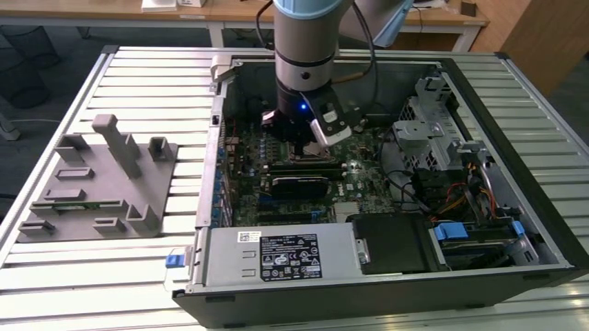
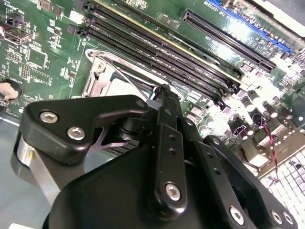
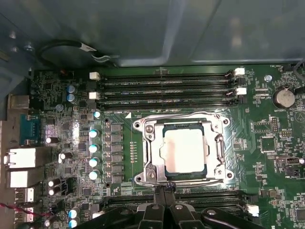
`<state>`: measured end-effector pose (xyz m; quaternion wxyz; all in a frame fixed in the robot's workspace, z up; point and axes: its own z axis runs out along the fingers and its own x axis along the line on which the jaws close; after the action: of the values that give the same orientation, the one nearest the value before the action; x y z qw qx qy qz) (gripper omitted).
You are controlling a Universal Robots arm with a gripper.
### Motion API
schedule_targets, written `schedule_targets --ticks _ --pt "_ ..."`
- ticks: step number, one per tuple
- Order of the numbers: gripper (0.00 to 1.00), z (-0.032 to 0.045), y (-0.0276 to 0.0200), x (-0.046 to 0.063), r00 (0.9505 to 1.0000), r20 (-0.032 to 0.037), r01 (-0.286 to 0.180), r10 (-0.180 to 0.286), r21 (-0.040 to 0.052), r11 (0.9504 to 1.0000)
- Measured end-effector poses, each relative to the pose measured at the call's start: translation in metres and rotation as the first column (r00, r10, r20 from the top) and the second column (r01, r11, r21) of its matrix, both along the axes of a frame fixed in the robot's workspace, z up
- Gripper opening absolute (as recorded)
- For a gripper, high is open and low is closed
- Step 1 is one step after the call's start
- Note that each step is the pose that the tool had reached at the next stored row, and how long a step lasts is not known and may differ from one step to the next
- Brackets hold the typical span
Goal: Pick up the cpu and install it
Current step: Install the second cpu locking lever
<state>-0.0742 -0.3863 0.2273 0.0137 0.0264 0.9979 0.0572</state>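
The cpu [image 3: 183, 150], a pale silvery square, lies flat inside the metal-framed socket [image 3: 148, 153] of the green motherboard [image 3: 271, 157] in the first wrist view. My gripper [image 3: 165, 190] hovers just beside the socket's edge, its two black fingers pressed together with nothing between them. In the second wrist view the gripper [image 2: 164, 90] points down at the socket [image 2: 102, 76], whose frame and wire lever show past the fingers. In the exterior view the gripper [image 1: 302, 143] reaches down into the open computer case [image 1: 387, 279], over the middle of the board.
Memory slots [image 3: 167, 88] run along one side of the socket, and capacitors [image 3: 94, 148] stand along another. A grey slotted holder block [image 1: 92, 186] sits on the ribbed table at the exterior view's left. The power supply [image 1: 276, 258] and drive cage [image 1: 432, 131] crowd the case.
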Motion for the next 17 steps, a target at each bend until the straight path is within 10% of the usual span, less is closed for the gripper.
schedule_targets --ticks 17 --pt "0.11 0.0222 -0.0001 0.002 1.0 -0.0002 0.0 0.0 -0.0002 1.0"
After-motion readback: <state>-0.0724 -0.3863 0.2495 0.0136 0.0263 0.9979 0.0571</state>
